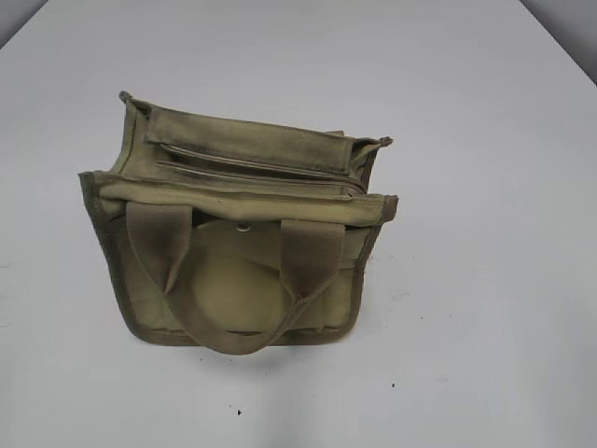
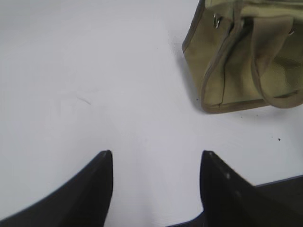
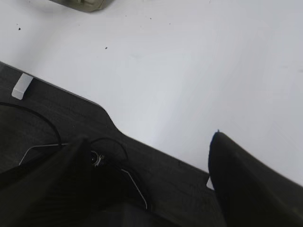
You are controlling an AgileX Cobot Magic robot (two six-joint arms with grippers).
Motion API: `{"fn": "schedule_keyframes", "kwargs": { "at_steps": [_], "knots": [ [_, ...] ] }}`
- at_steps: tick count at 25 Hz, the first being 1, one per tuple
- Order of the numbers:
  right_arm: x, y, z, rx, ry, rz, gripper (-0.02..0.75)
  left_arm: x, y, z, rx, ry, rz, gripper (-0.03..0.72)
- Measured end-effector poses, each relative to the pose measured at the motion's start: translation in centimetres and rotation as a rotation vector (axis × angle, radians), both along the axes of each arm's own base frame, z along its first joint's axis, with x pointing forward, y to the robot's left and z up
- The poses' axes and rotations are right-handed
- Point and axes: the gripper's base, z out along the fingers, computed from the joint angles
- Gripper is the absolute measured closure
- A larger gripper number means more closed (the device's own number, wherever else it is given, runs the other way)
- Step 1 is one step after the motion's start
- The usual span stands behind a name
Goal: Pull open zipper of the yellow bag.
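The yellow bag (image 1: 238, 252) stands in the middle of the white table with its handles toward the camera. Its zipper (image 1: 252, 166) runs straight along the top and looks shut. A small metal piece (image 1: 384, 142) shows at the top's left end; I cannot tell whether it is the pull tab. No gripper appears in the exterior view. My left gripper (image 2: 156, 152) is open over bare table, with the bag (image 2: 246, 61) ahead to its right and well apart. The right gripper (image 3: 149, 137) is open over the table's edge, and only a corner of the bag (image 3: 83, 4) shows far off.
The white table (image 1: 466, 327) spreads out on all sides of the bag. Below the right gripper lies a dark surface (image 3: 52, 118) off the table's edge, with thin cables and a small white block (image 3: 22, 86).
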Motion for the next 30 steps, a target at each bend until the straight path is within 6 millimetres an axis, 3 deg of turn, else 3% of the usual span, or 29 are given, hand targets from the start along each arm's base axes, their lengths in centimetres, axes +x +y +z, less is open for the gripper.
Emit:
{"fn": "schedule_keyframes", "kwargs": {
  "at_steps": [6, 30],
  "knots": [
    [0.12, 0.05, -0.40, -0.012, -0.099, 0.048, 0.144, 0.02, -0.05, -0.45, 0.015, -0.078, -0.023, 0.249],
    [0.16, 0.08, -0.36, -0.009, -0.104, 0.039, 0.144, 0.20, -0.12, -0.51, 0.015, -0.092, -0.029, 0.270]
  ]
}}
